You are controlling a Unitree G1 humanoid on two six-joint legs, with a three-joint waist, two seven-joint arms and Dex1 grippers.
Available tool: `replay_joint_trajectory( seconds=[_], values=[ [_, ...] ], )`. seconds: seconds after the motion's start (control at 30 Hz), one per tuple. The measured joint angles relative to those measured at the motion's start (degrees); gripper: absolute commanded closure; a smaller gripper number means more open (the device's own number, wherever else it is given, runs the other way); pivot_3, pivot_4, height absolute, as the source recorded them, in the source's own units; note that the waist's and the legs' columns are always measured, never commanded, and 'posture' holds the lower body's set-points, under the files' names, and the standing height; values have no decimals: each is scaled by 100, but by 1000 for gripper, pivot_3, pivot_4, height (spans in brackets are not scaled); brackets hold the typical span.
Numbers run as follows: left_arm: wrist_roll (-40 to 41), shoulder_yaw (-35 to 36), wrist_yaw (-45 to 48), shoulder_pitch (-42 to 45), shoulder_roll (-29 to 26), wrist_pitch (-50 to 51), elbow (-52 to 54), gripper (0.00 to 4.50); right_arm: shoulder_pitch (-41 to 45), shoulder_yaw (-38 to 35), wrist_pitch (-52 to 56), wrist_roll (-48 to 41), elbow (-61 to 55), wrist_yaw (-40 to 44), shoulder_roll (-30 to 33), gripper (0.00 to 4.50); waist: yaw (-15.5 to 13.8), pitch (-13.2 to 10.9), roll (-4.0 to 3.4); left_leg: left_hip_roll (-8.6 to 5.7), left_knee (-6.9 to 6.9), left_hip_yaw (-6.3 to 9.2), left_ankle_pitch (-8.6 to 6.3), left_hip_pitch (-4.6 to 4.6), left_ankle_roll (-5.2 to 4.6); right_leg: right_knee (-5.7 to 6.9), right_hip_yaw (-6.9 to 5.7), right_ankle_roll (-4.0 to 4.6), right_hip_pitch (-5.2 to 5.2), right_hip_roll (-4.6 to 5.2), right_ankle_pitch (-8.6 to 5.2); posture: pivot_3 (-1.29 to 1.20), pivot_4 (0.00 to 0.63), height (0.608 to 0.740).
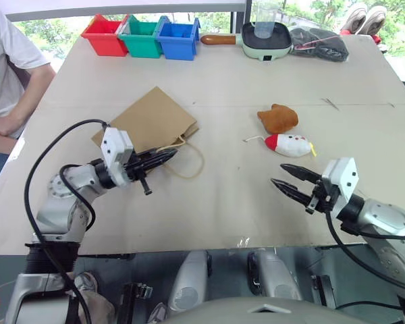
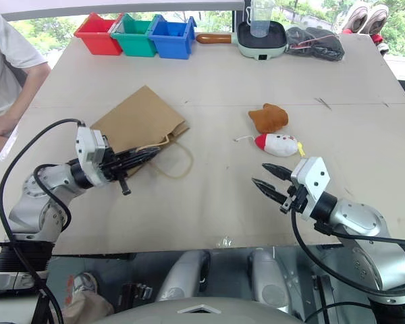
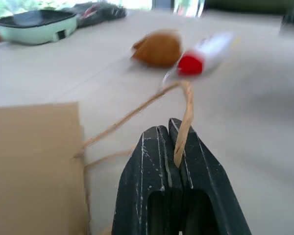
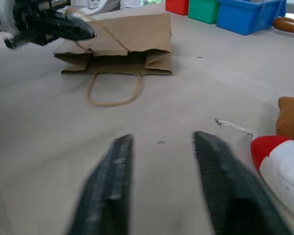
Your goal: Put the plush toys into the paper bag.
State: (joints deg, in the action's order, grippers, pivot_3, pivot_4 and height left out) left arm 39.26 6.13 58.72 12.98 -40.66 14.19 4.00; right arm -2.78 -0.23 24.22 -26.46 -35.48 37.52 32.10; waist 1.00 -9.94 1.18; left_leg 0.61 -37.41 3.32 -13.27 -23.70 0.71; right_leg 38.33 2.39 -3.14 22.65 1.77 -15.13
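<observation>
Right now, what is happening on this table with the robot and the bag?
The robot's left hand is shut on one cord handle of the paper bag, which lies flat on the table. The right hand hangs open above the table, near the white plush toy and holding nothing. The orange-brown plush toy lies just beyond the white one. Neither toy is in the bag yet. A person sits at the table's edge.

1. Right gripper (image 4: 161, 183) fingers stand apart over bare table (image 4: 49, 147).
2. Paper bag (image 4: 122, 41) lies flat at 11 o'clock, handle loop toward the fingers.
3. White plush toy (image 4: 284, 171) at 3 o'clock, orange-brown toy (image 4: 291, 117) just beyond it.
4. Left gripper (image 4: 83, 32) at the bag's mouth.
</observation>
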Motion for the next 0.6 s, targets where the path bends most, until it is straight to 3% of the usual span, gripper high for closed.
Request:
replay_joint_trajectory(
  seconds=[0.1, 0.23, 0.47, 0.6],
  values=[
    [769, -90, -376, 375, 431, 1028, 607, 4500, 1022, 923, -71, 615, 798, -121, -608, 4435, 29, 0, 0, -1, -4, 0, 1, 8, 2, 20, 4, 1, 2, -5, -1, 0, 150, 740],
    [1159, -210, -555, 588, 631, 1618, 985, 4500, 2087, 1720, -173, 1020, 1981, -176, -1516, 4435, 76, -2, -2, -2, -1, 6, 2, 9, 3, 40, 5, 5, 9, -11, -3, 0, 150, 740],
    [1268, -129, -760, 922, 764, 1883, 1015, 4500, 3363, 2442, -1004, 1759, 5093, 151, -2642, 4435, 95, -2, -2, -6, -1, 11, 3, 6, 5, 39, 0, 6, 11, -9, -2, 0, 150, 740],
    [1191, 166, -1028, 1192, 744, 1865, 997, 4500, 3611, 2400, -1344, 1949, 5697, 148, -2961, 4435, 124, -1, -1, -6, -1, 12, 3, 9, 6, 42, 2, 6, 11, -9, -2, 0, 150, 740]
  ],
)
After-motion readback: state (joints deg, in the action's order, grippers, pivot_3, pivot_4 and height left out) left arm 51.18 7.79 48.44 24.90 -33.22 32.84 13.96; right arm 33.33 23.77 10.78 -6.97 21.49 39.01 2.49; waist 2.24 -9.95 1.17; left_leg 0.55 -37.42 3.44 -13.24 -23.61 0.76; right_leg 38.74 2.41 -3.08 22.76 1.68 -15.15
